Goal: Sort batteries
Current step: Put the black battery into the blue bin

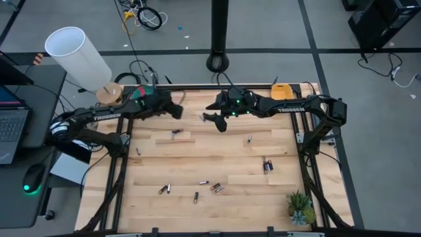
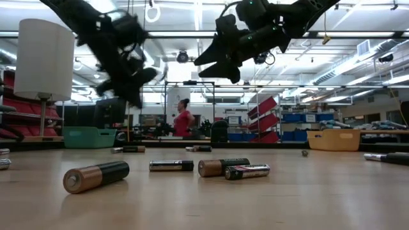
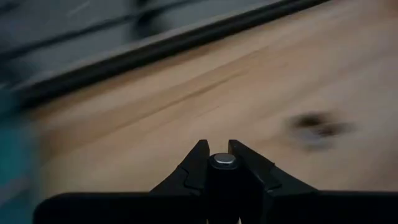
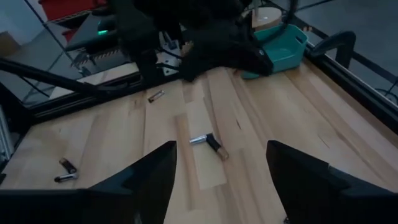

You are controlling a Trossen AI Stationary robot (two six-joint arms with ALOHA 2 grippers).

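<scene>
Left gripper [image 3: 216, 163] is raised over the desk's [image 1: 217, 158] far-left part, jaws clenched on one battery [image 3: 222, 161] held end-on. Right gripper [image 1: 215, 119] hangs above the far centre, jaws released and holding nothing. The other batteries [image 1: 214, 187] lie scattered on the desk: a near cluster, a pair [image 1: 267, 165] at right, a few toward the far side.
</scene>
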